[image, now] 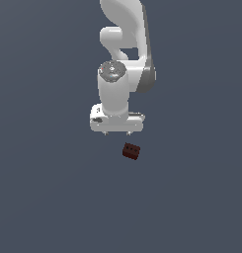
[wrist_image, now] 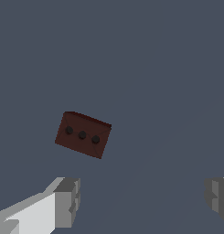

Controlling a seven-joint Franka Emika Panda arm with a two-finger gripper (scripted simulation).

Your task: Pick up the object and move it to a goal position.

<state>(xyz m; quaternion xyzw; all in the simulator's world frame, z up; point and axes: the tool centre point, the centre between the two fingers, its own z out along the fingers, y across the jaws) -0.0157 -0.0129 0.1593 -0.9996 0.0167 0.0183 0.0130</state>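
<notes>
The object (image: pixel 131 151) is a small dark red-brown block lying on the flat grey floor, just below the white arm's hand and slightly toward the exterior view's right. In the wrist view the object (wrist_image: pixel 83 134) shows a face with three dark dots in a row and sits turned at an angle. My gripper (image: pixel 117 132) hangs above it with the fingers spread wide; one grey fingertip (wrist_image: pixel 67 201) and the other fingertip (wrist_image: pixel 217 199) stand far apart with nothing between them. The block lies apart from both fingers.
A plain grey surface (image: pixel 48 197) fills both views with no other objects. The white arm (image: pixel 123 44) rises behind the hand toward the top of the exterior view.
</notes>
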